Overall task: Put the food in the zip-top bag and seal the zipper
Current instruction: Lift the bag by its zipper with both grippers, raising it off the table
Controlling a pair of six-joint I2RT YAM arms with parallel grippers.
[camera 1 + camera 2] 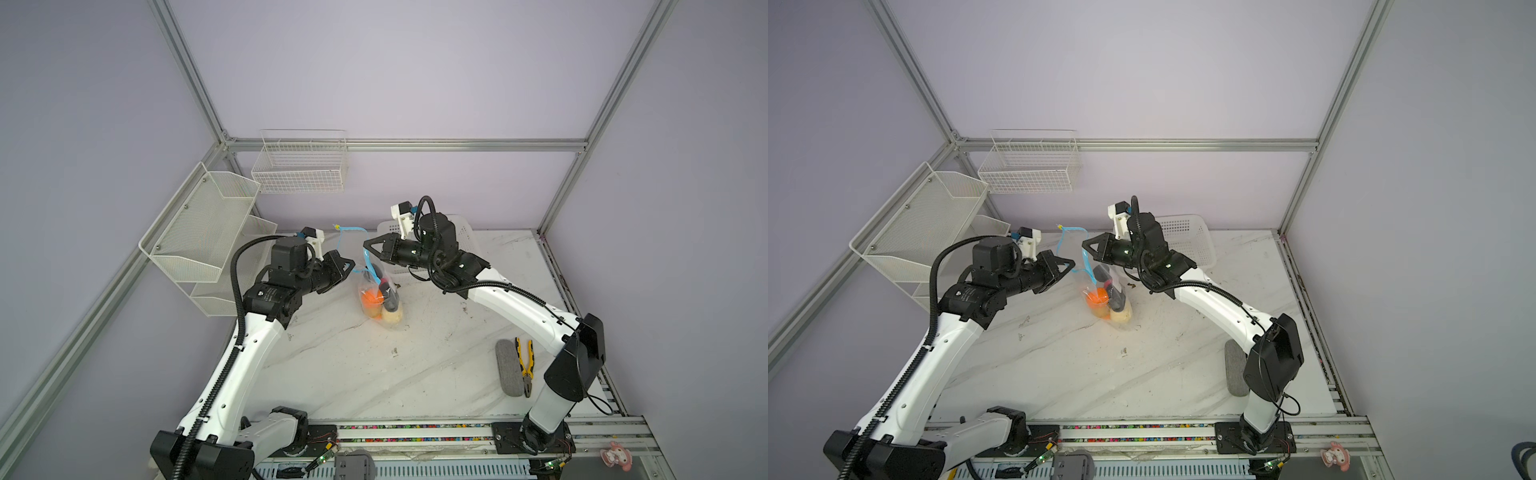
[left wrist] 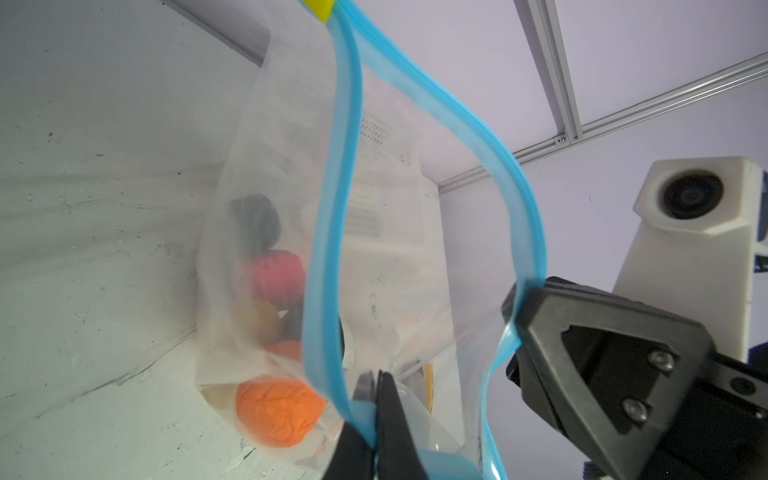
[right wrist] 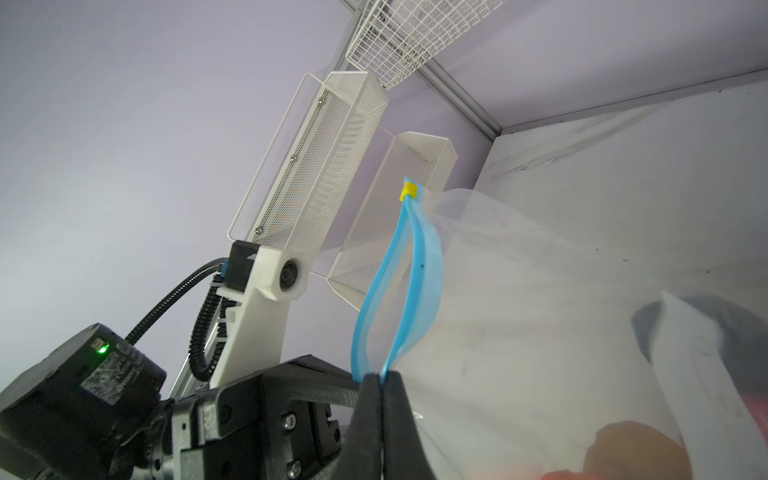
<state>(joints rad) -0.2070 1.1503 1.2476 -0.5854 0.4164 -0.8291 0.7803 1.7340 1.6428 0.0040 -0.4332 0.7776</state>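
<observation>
The clear zip-top bag (image 1: 384,286) hangs upright between both arms at mid table, also in the other top view (image 1: 1108,291). Its light-blue zipper (image 2: 347,166) gapes open, and the two lips meet at the yellow piece (image 3: 408,191). My left gripper (image 2: 376,376) is shut on one lip and my right gripper (image 3: 381,376) is shut on the other lip. The food lies in the bag's bottom: an orange piece (image 2: 278,409), a pink one (image 2: 276,276), a black lump (image 2: 257,220) and a cream one (image 1: 392,316). The grippers (image 1: 353,266) (image 1: 365,245) stand close together.
A white perforated basket (image 1: 463,232) stands at the back behind the right arm. Yellow-handled pliers (image 1: 525,361) and a grey pad (image 1: 509,368) lie at the front right. White mesh racks (image 1: 199,232) and a wire basket (image 1: 301,166) hang on the left and back walls.
</observation>
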